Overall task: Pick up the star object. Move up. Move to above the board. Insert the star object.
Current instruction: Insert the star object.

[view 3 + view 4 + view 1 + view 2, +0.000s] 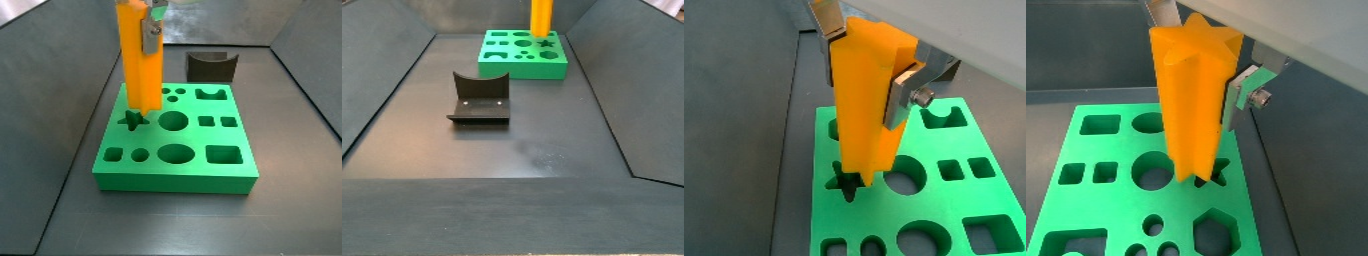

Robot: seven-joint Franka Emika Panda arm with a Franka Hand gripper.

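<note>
Closest to the wrist cameras is the star object (869, 95), an upright orange prism filling the middle of both wrist views, its ridged sides running down toward the board (971, 205). The pincer (871, 55) grips it near the upper end: one silver finger (902, 95) lies flat against a side face, and the opposite finger shows only as a sliver behind the top edge. The jaws are closed on the prism and touch nothing else.

Pick-up and lift look finished, travel nearly so. In a side view the star object (138, 62) stands vertical over the board (174, 170), with its lower end above the surface, beside the star-shaped hole (134, 122) on the board's edge. In a wrist view the dark points of that hole (1213, 177) peek out around the prism's foot (1192, 170), but the prism is still off to the hole's side, toward the big round hole. The tip has not yet entered the hole. What remains, by my reading, is a sideways shift over the hole, the downward push to seat the piece, then letting go.

The fixture (477, 98) stands on the floor well apart from the board (525, 57), with nothing in it.
</note>
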